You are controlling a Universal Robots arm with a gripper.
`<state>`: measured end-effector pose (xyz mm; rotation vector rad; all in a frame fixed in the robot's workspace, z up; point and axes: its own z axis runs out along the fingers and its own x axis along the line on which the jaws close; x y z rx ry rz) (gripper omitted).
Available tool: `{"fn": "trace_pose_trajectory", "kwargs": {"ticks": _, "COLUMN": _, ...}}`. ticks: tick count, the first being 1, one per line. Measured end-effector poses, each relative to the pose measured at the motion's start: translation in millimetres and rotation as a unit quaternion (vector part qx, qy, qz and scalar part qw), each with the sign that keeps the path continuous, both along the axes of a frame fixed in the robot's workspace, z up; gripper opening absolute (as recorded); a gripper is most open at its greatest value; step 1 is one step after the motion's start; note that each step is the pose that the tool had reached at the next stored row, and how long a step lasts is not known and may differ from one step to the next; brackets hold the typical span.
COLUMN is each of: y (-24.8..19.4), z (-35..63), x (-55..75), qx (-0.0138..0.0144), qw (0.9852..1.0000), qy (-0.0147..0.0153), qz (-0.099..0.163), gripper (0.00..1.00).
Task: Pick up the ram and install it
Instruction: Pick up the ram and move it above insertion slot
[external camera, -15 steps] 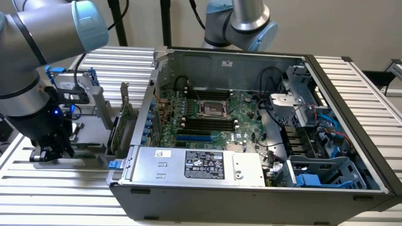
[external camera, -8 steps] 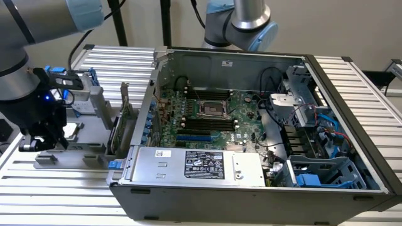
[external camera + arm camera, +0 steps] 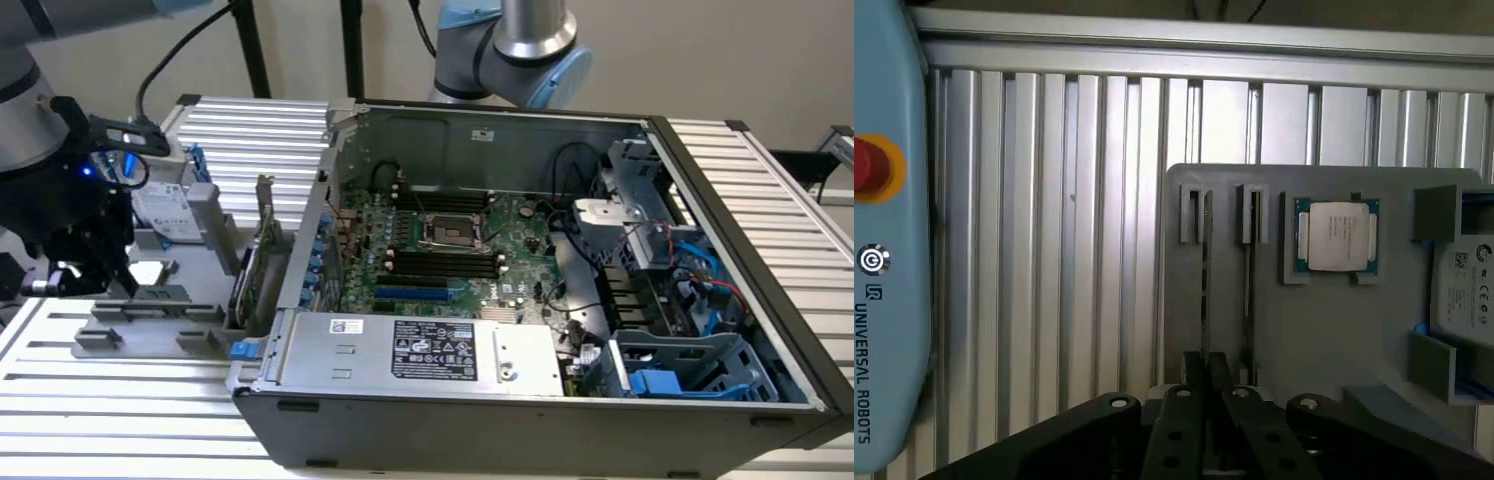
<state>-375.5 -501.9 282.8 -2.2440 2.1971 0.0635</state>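
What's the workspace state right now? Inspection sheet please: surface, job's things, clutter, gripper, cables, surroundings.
Surface: ribbed aluminium table, bearing a grey parts tray and an open dark-grey computer case.
Job's things: slim green ram stick on edge at the gripper, with a second stick in the tray; the green motherboard in the case has long black slots that look unfilled.
Clutter: square silver processor chip, white-labelled drive, upright green expansion card.
Grippers: black gripper over the tray, at the ram stick's end; contact cannot be told.
Cables: black cable to the wrist; blue and red leads in the case.
Surroundings: second arm's joint behind the case; pale wall.
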Motion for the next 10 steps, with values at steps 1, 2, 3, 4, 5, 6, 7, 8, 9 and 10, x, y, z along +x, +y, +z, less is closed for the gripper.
{"fn": "trace_pose_trajectory", "kwargs": {"ticks": 1, "y": 0.0, "z": 4.5, "x": 1.7, "qx": -0.0001, "qw": 1.0, "qy": 0.0001, "qz": 0.0, "gripper": 0.14}}
{"fn": "trace_pose_trajectory", "kwargs": {"ticks": 2, "y": 0.0, "z": 9.2, "x": 3.6, "qx": 0.0, "qw": 1.0, "qy": 0.0, "qz": 0.0, "gripper": 0.14}}
{"fn": "trace_pose_trajectory", "kwargs": {"ticks": 3, "y": 0.0, "z": 13.7, "x": 5.5, "qx": 0.0, "qw": 1.0, "qy": 0.0, "qz": 0.0, "gripper": 0.14}}
{"fn": "trace_pose_trajectory", "kwargs": {"ticks": 4, "y": 0.0, "z": 18.2, "x": 7.5, "qx": -0.0001, "qw": 1.0, "qy": 0.0001, "qz": 0.0, "gripper": 0.14}}
{"fn": "trace_pose_trajectory", "kwargs": {"ticks": 5, "y": 0.0, "z": 22.6, "x": 9.6, "qx": 0.0, "qw": 1.0, "qy": 0.0, "qz": 0.0, "gripper": 0.14}}
{"fn": "trace_pose_trajectory", "kwargs": {"ticks": 6, "y": 0.0, "z": 27.3, "x": 11.9, "qx": 0.0, "qw": 1.0, "qy": 0.0, "qz": 0.0, "gripper": 0.14}}
{"fn": "trace_pose_trajectory", "kwargs": {"ticks": 7, "y": 0.0, "z": 31.8, "x": 14.2, "qx": -0.0001, "qw": 1.0, "qy": 0.0, "qz": 0.0, "gripper": 0.14}}
{"fn": "trace_pose_trajectory", "kwargs": {"ticks": 8, "y": 0.0, "z": 36.3, "x": 16.6, "qx": 0.0, "qw": 1.0, "qy": 0.0, "qz": 0.0, "gripper": 0.14}}
{"fn": "trace_pose_trajectory", "kwargs": {"ticks": 9, "y": 0.0, "z": 41.1, "x": 19.2, "qx": 0.0, "qw": 1.0, "qy": 0.0, "qz": 0.0, "gripper": 0.14}}
{"fn": "trace_pose_trajectory", "kwargs": {"ticks": 10, "y": 0.0, "z": 45.6, "x": 21.8, "qx": -0.0001, "qw": 1.0, "qy": 0.0, "qz": 0.0, "gripper": 0.14}}
